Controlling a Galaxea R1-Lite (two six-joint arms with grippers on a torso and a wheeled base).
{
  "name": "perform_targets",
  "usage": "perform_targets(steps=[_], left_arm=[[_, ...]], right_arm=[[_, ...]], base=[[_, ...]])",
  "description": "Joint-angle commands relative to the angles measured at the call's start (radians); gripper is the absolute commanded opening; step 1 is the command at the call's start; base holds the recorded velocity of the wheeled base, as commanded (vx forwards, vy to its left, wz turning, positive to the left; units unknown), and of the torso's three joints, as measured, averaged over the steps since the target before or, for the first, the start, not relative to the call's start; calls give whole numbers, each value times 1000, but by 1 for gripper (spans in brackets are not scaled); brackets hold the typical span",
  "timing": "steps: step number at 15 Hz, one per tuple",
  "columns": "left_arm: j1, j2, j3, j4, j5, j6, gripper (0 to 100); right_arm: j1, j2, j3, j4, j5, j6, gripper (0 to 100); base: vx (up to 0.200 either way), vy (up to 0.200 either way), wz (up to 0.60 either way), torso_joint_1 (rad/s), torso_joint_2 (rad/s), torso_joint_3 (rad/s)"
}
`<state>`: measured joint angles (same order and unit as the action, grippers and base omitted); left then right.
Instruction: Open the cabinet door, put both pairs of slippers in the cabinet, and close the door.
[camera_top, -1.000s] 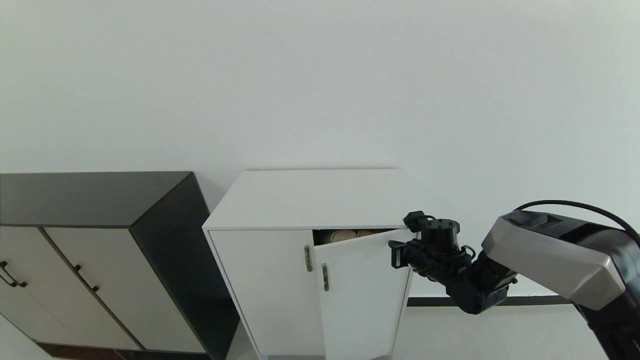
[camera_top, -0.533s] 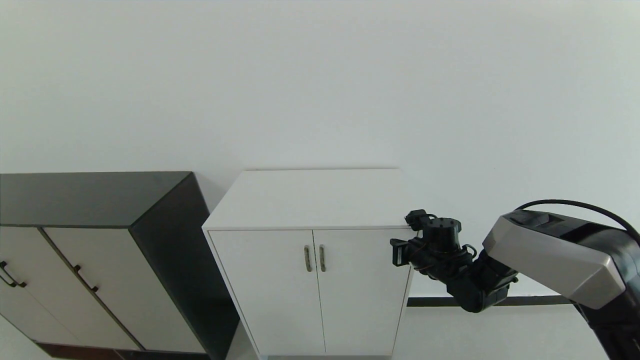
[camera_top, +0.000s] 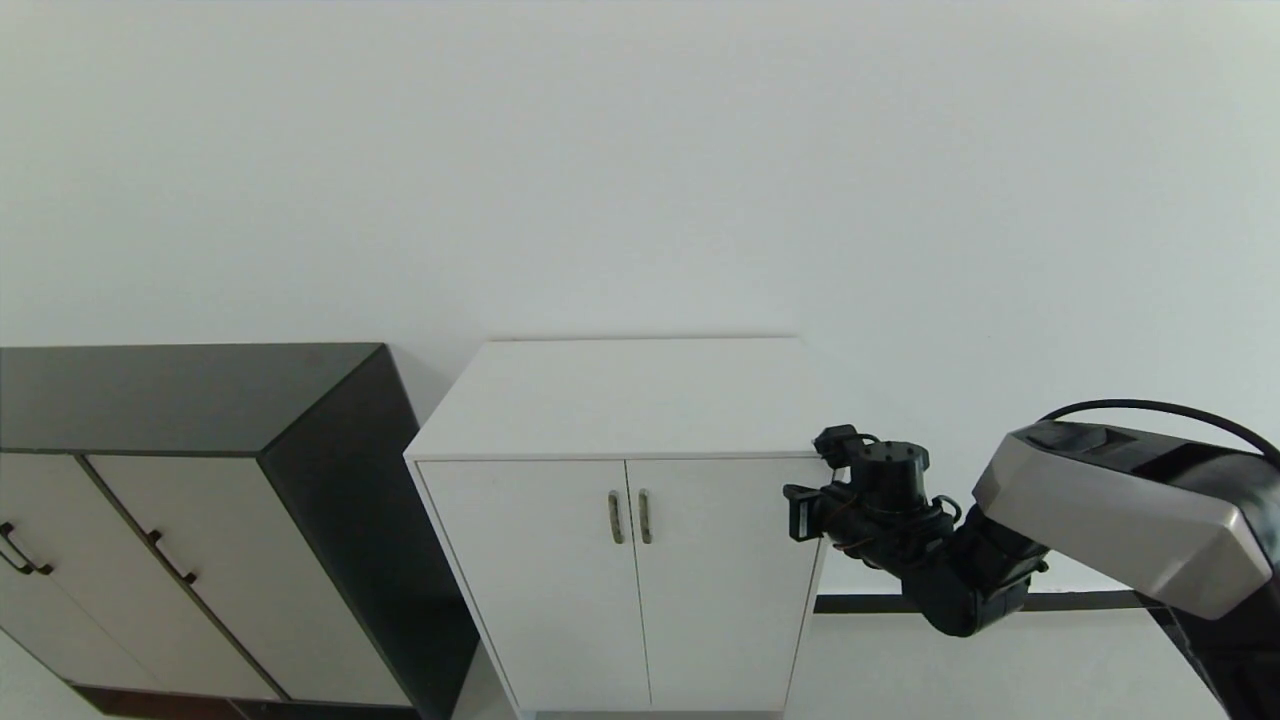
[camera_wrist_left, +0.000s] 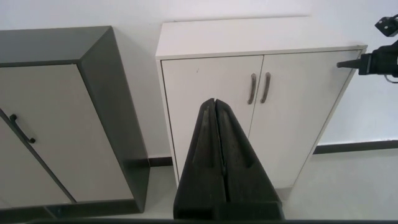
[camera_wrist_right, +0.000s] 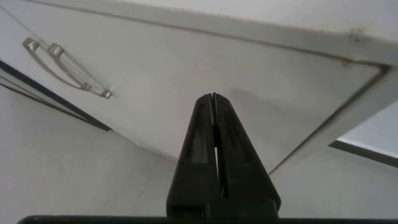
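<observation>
The white cabinet (camera_top: 620, 400) stands against the wall with both doors shut. Its two metal handles (camera_top: 630, 517) sit side by side at the middle seam. My right gripper (camera_top: 795, 512) is shut and empty. It hovers at the upper outer edge of the right door (camera_top: 720, 580), and its tip (camera_wrist_right: 213, 98) points at the door's face (camera_wrist_right: 186, 74). My left gripper (camera_wrist_left: 214, 102) is shut with nothing in it, held back in front of the cabinet (camera_wrist_left: 261, 37). Farther off in the left wrist view, the right gripper (camera_wrist_left: 348, 63) is by the cabinet's top corner.
A dark cabinet (camera_top: 200, 400) with pale doors and black handles stands directly left of the white one. Pale floor and a dark baseboard (camera_top: 1080, 602) lie to the right, below the plain white wall.
A second ago the right door stood ajar with slippers showing inside. It swung shut half a second ago. Since then the right arm has drawn slightly back and down.
</observation>
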<state>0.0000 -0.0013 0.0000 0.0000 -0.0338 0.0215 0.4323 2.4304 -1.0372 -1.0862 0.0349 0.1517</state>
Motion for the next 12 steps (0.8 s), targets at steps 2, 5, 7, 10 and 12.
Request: perform_targets(steps=[2,5,7,10,12], left_arm=[[0,1,0,0,0,0,0],[0,1,0,0,0,0,0],[0,1,0,0,0,0,0],[0,1,0,0,0,0,0],[0,1,0,0,0,0,0]], right_arm=[[13,-131,157,-38,-58,-1,0],[-1,-274,324,-43,-125,-1,0],[-4,-352,416,-43,-205,-4,0],[-26,-465,585,-44,-296,-8,0],[-38,-544,697,-61,-308,-6,0]], base=[[0,0,0,0,0,0],[0,0,0,0,0,0],[0,0,0,0,0,0],[0,0,0,0,0,0],[0,0,0,0,0,0]])
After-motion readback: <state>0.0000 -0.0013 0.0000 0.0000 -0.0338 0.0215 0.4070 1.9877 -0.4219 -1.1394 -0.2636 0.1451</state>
